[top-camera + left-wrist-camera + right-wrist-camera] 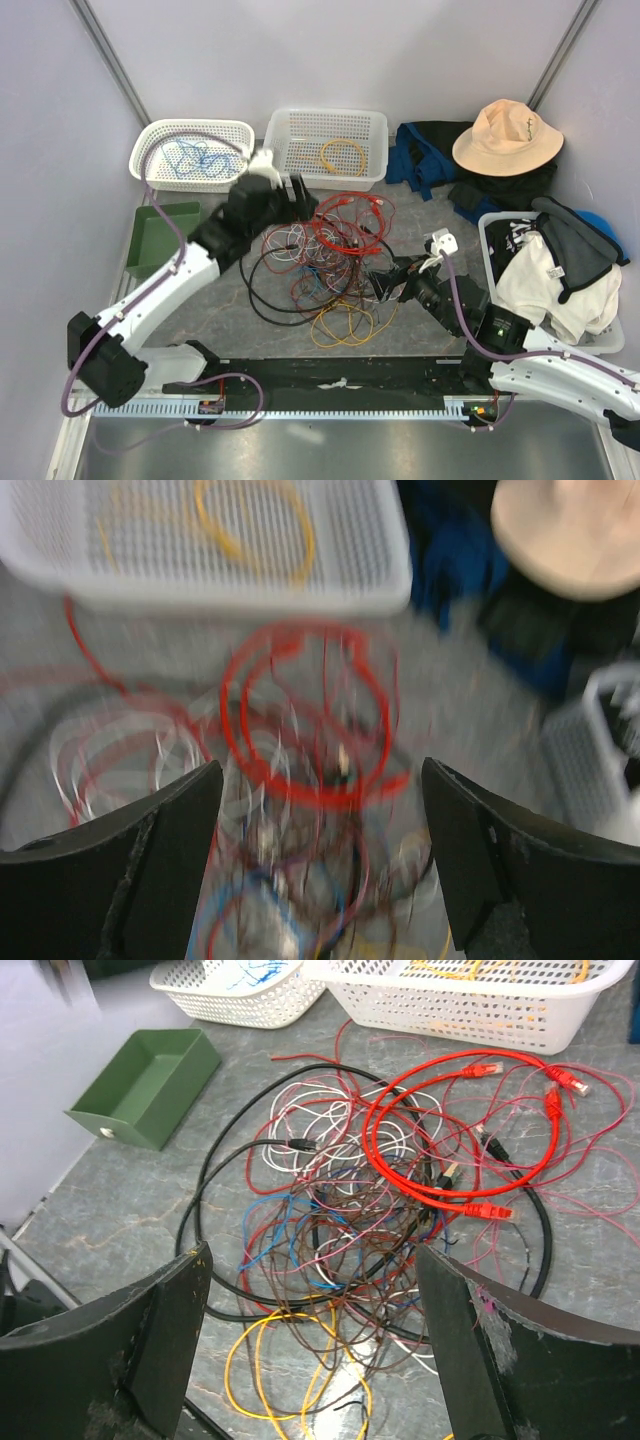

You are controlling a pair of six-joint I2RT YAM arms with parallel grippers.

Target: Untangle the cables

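A tangle of cables (325, 260) lies mid-table: a red loop (352, 222), a black loop (262, 290), yellow loops (343, 325), white, blue and maroon wires. The right wrist view shows the tangle (385, 1200) clearly, with yellow loops (300, 1360) nearest. The left wrist view is blurred and shows the red loop (305, 720). My left gripper (298, 198) is open and empty above the pile's far left edge. My right gripper (385, 283) is open and empty just right of the pile, jaws wide.
Two white baskets stand at the back: the left basket (192, 152) holds a blue cable, the right basket (327, 145) a yellow one. A green tray (160, 237) sits far left. A hat (507, 135), dark clothes and a bin of clothing (555, 270) are at the right.
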